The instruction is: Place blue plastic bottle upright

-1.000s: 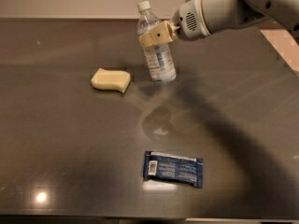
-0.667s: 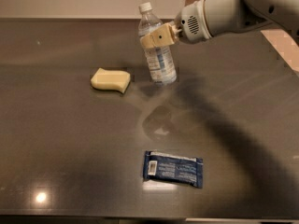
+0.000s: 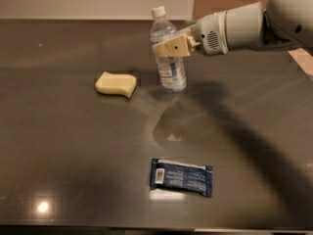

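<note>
Progress is judged nearly complete: the bottle [image 3: 172,75] is seen standing cap-up at the far middle of the table [image 3: 58,146], its base seemingly on the surface, and it is clasped around its upper body by the gripper [image 3: 171,47], which is closed on it. Only release and withdrawal are judged left. One bottle, one sponge [image 3: 116,83] and one wrapper [image 3: 181,177] are counted.

Pincer [image 3: 165,48] clamped across the blue plastic bottle [image 3: 172,72] below its shoulder, masking a band of clear plastic; far finger lost behind the bottle. Cannot read the label print beneath the pincer, nor the text on the dark-blue snack wrapper [image 3: 181,177] well below it. Arm [image 3: 254,26] behind the pincer cropped at the right edge; desk [image 3: 73,146] cropped left, right and bottom.
</note>
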{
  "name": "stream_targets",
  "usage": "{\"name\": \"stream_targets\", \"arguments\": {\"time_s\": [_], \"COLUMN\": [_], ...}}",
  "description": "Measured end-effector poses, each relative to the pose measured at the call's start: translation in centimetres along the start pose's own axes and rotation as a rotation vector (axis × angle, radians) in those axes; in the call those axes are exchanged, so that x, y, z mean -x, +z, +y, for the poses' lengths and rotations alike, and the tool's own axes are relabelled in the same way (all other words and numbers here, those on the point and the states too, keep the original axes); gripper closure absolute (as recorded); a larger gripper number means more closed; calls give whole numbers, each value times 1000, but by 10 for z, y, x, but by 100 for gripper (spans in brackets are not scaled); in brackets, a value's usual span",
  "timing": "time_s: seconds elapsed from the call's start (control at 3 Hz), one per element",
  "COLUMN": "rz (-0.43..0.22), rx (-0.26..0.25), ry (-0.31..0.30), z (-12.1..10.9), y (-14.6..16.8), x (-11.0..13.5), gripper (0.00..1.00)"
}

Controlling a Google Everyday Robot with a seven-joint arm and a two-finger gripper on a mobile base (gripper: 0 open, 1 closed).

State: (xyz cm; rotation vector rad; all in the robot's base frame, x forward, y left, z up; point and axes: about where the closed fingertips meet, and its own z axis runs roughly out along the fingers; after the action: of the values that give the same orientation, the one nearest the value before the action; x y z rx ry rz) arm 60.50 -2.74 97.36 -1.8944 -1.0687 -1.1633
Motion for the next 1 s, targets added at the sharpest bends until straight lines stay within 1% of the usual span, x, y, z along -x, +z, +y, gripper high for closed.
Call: {"name": "stream_targets", "arguments": {"time_s": [0.33, 0.67, 1.0], "rz": [57, 97, 135], "rx": [-28, -43, -50], "ry": [-62, -81, -57], "z": [-3, -4, -2], "y": [-6, -13, -21], "x": [3, 9, 19], "gripper": [100, 100, 100]}}
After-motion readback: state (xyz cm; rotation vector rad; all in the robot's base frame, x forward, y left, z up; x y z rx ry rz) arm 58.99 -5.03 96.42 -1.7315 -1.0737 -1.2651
